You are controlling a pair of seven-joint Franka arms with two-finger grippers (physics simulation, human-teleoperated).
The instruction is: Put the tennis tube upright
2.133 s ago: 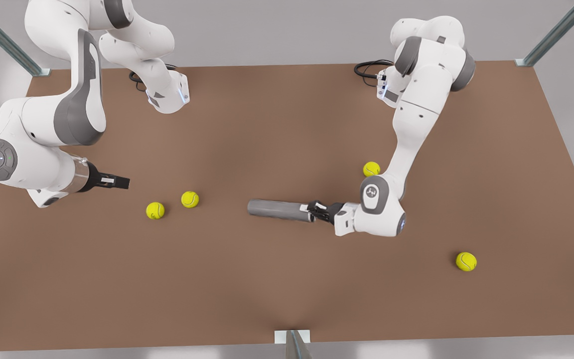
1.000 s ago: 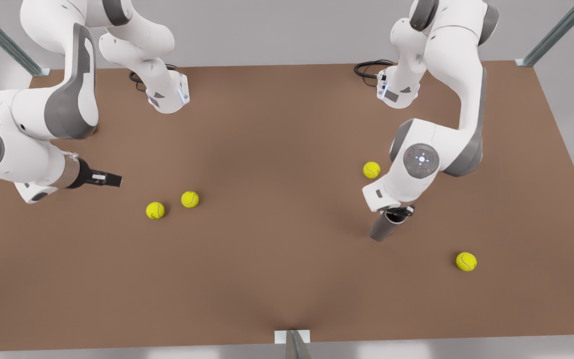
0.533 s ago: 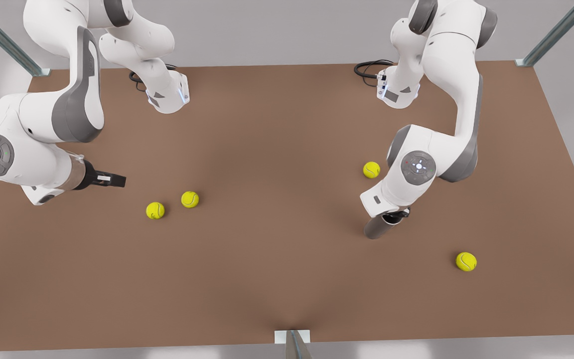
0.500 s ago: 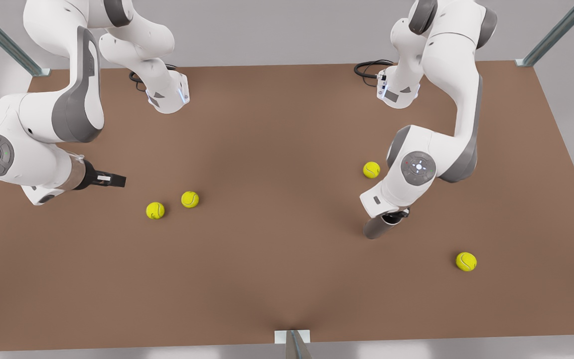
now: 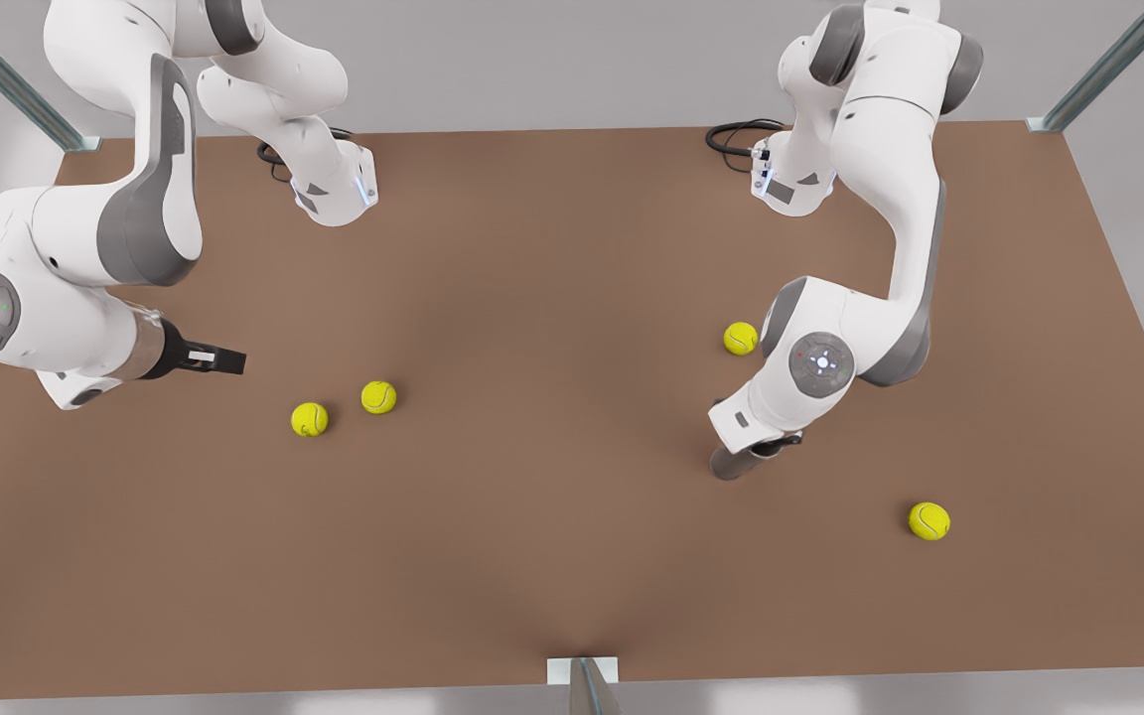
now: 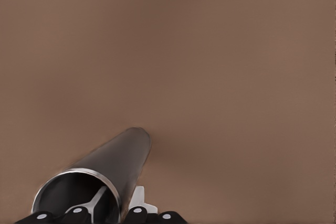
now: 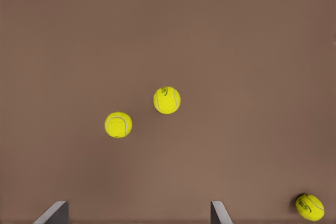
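My left gripper [image 6: 107, 211] is clenched on the rim of the tennis tube [image 6: 113, 163], one finger inside the hollow end and one outside. The tube stands nearly upright, slightly tilted, with its closed end near or on the brown table [image 5: 552, 556], at the front view's right; I cannot tell whether it touches. My right gripper [image 7: 139, 213] waits at the front view's left, fingers spread apart and holding nothing, facing two tennis balls [image 7: 167, 100] lying near each other on the table.
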